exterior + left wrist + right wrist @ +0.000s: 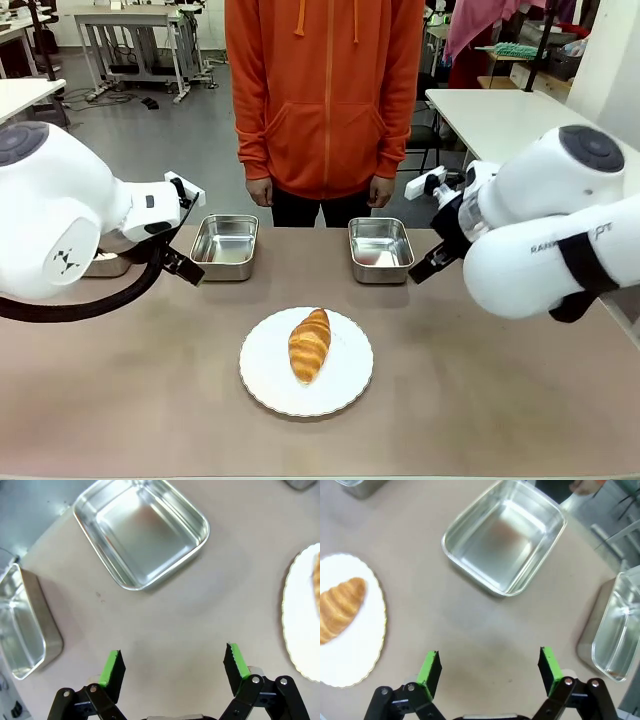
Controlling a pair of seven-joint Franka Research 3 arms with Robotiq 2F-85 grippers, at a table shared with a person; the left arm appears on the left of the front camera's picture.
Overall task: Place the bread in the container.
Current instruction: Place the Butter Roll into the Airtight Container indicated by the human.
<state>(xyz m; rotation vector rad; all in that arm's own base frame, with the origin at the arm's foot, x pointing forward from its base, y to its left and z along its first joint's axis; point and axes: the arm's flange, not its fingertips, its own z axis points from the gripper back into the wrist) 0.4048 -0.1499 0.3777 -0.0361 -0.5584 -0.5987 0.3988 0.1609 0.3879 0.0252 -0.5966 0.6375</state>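
Note:
The bread, a golden-brown croissant, lies on a round white plate at the table's middle front. Two empty steel containers stand behind it, near the far edge. My left gripper hovers open over bare table, left of the left container. Its fingers hold nothing. On the other side, my right gripper hangs open beside the right container. From the right wrist the bread shows at the left on the plate.
A person in an orange hoodie stands at the far edge, hands down. Another steel tray sits at the far left, one more at the far right. The plate's rim shows in the left wrist view.

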